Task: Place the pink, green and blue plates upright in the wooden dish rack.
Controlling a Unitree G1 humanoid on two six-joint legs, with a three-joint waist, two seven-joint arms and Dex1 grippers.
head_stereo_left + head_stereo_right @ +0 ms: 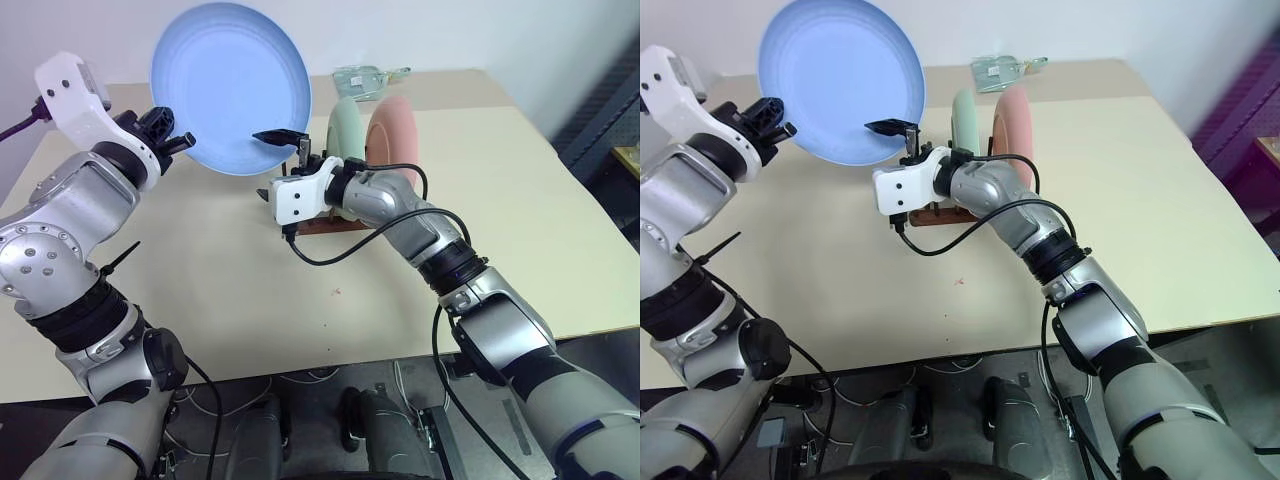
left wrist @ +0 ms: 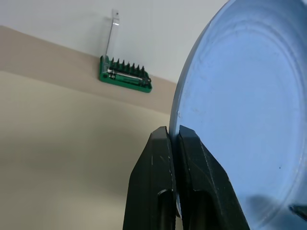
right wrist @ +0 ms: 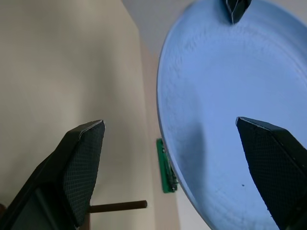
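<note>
Wooden dish rack (image 1: pixel 318 222) holds green plate (image 1: pixel 347 128) and pink plate (image 1: pixel 395 135) upright; left pincer (image 1: pixel 172 142) pinches blue plate (image 1: pixel 230 85) at its 8 o'clock rim; right pincer (image 1: pixel 285 150) spread.

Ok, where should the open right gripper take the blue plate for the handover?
On the rim edge opposite the left gripper, which pinches one edge. The blue plate hangs upright in the air, thin rim toward the right gripper, whose open fingers already straddle it. Probably close one finger on each face.

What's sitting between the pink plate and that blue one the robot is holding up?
The green plate, upright in the wooden dish rack beside the pink plate; the open right gripper reaches toward the blue plate. Both eye views show it.
</note>
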